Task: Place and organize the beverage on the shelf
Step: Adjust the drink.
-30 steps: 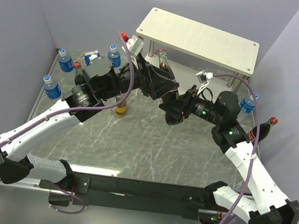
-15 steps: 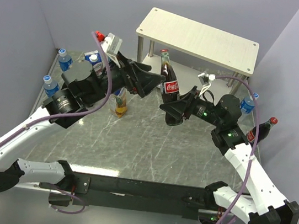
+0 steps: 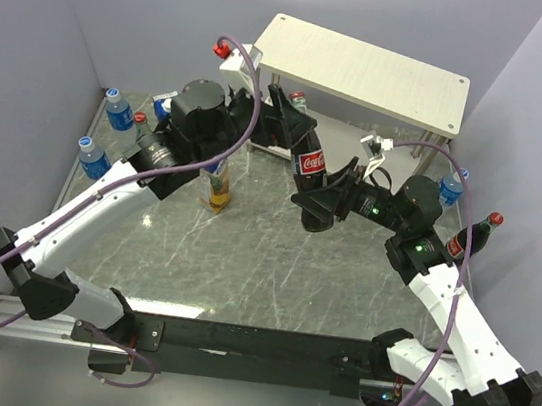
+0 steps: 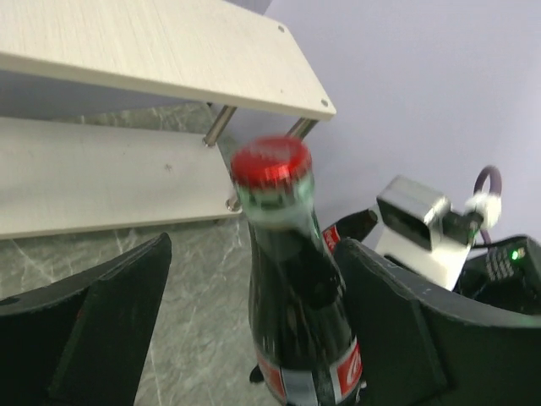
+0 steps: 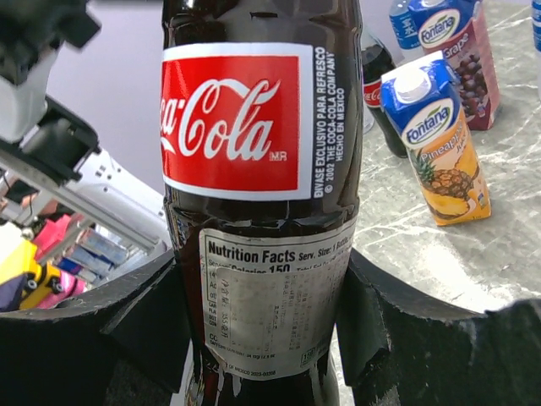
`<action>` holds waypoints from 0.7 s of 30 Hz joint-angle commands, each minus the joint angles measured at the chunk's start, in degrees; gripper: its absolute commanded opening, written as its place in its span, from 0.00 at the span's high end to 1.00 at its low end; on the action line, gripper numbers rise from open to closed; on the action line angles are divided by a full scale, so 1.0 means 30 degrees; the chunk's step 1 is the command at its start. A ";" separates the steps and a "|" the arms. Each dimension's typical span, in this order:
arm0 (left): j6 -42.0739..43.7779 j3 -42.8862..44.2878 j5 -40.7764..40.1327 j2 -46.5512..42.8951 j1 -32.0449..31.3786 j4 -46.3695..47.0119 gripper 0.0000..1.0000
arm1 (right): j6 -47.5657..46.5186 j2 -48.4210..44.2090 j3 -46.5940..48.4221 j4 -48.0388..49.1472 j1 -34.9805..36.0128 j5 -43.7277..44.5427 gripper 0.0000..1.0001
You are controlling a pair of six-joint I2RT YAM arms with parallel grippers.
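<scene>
My right gripper (image 3: 317,197) (image 5: 264,279) is shut on the lower body of a dark Coca-Cola bottle (image 3: 308,156) (image 5: 254,127), which stands in front of the shelf (image 3: 360,69) with its red cap (image 4: 270,162) up. My left gripper (image 3: 287,125) (image 4: 254,249) is open wide, its fingers on either side of the bottle's upper part; the right finger (image 4: 380,313) is close against the glass, the left one stands apart. The shelf's lower board (image 4: 101,178) lies just behind the bottle and shows bare.
A pineapple carton (image 3: 219,188) (image 5: 439,144), a grape carton (image 5: 461,51) and another Coke bottle (image 5: 380,93) stand left of centre. Water bottles (image 3: 120,109) (image 3: 91,158) line the left wall. At the right wall stand one water bottle (image 3: 449,188) and a Coke bottle (image 3: 479,232).
My left gripper let go of the bottle, drew back to the left with its jaws opening, then swung back around the bottle's neck. The right gripper kept its hold and barely moved.
</scene>
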 commanded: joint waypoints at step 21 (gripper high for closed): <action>-0.0217 0.1559 0.3650 0.0480 0.0468 0.2108 1.00 | -0.3916 -0.0822 0.0973 0.1606 0.0244 0.0398 0.89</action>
